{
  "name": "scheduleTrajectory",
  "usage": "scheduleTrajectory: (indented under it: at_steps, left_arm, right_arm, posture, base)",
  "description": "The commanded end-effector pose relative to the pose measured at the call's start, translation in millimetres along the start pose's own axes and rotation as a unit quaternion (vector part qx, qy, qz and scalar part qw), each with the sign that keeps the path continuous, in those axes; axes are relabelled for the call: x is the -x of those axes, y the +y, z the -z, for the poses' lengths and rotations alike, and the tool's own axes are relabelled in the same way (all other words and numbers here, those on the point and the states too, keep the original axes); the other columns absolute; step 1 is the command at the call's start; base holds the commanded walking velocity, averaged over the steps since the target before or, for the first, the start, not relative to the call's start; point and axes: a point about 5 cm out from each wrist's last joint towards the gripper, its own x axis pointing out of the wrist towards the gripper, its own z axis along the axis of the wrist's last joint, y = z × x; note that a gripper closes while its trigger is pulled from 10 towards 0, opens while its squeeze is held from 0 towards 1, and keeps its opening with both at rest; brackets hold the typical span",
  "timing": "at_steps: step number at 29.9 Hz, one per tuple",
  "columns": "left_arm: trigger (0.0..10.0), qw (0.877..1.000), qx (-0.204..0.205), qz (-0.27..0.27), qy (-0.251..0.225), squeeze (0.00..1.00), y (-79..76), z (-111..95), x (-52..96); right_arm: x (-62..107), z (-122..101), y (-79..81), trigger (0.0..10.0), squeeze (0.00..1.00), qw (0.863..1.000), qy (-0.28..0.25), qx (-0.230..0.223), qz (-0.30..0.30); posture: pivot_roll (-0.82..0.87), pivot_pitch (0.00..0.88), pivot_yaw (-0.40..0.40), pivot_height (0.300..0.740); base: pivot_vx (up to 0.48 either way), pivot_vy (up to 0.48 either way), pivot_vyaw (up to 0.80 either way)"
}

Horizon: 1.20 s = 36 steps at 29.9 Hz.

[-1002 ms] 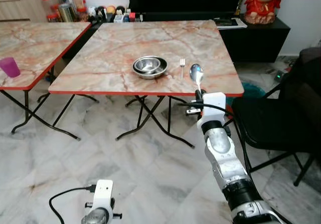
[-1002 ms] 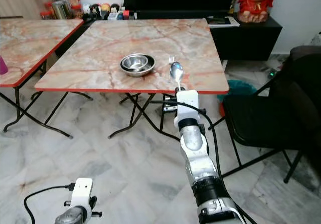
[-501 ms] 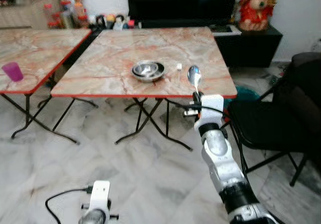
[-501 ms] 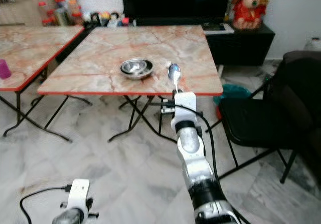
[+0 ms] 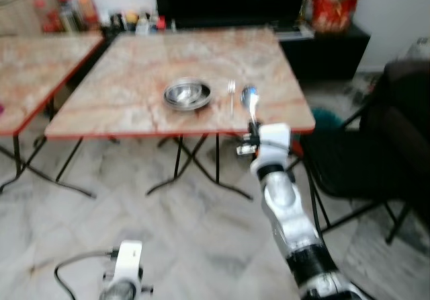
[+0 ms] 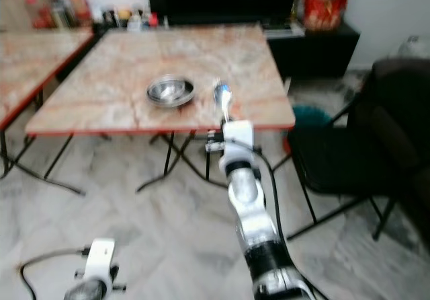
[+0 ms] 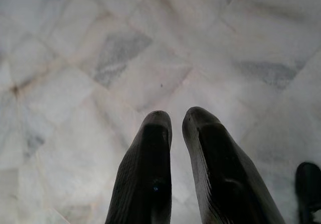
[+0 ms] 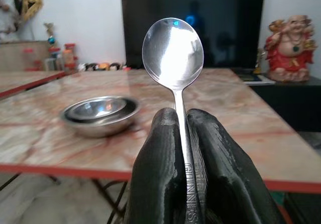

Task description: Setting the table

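I pinch the spoon (image 8: 173, 58) tight by its handle in my right gripper (image 8: 186, 133), bowl end up, just short of the table (image 5: 134, 105) edge, so it can go beside the fork (image 5: 232, 93) and bowls (image 5: 187, 95), while my left gripper (image 7: 173, 128), fingers nearly together and holding nothing, hangs over the floor (image 7: 75, 58).

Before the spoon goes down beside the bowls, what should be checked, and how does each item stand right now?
1. Grip: right gripper jaws shut on the shiny metal spoon, bowl end up. Ok.
2. Reach: spoon sits at the near edge of the marble-patterned red-rimmed table, not yet over the landing spot. Not ok.
3. Landing spot: bare tabletop right of the small metal fork. Ok.
4. Stacked steel bowls and fork already placed. Ok.
5. Head views blurred. Not ok.
6. Left gripper idle over the floor. Ok.
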Motion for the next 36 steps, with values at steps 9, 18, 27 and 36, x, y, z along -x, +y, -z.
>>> scheduleTrajectory:
  at_steps: [9,18,27,36]
  left_arm:
    - [10.0,1.000,0.003,0.005,-0.004,0.00,-4.4,-2.7,-0.7]
    - [10.0,1.000,0.000,0.005,-0.005,0.00,-2.7,-4.2,-1.1]
    - [10.0,1.000,0.001,0.005,-0.006,0.00,-3.8,-5.0,-1.3]
    - [10.0,1.000,0.004,0.004,-0.007,0.00,-4.2,-5.3,-1.4]
  right_arm:
    - [-1.5,-2.8,-6.8,10.0,0.00,1.000,-0.008,0.002,0.011]
    - [-1.1,-2.2,-4.0,10.0,0.00,1.000,-0.007,0.000,0.010]
    - [-0.9,-1.5,-4.7,10.0,0.00,1.000,-0.005,0.001,0.009]
    - [-1.7,-1.2,-4.4,10.0,0.00,1.000,-0.002,0.004,0.008]
  posture:
    - [-0.06,0.000,0.043,0.740]
    - [-0.06,0.000,0.054,0.740]
    - [-0.06,0.000,0.049,0.740]
    - [-0.06,0.000,0.045,0.740]
  base:
    - [0.343,0.000,0.00]
    - [0.344,0.000,0.00]
    - [0.345,0.000,0.00]
    - [0.344,0.000,0.00]
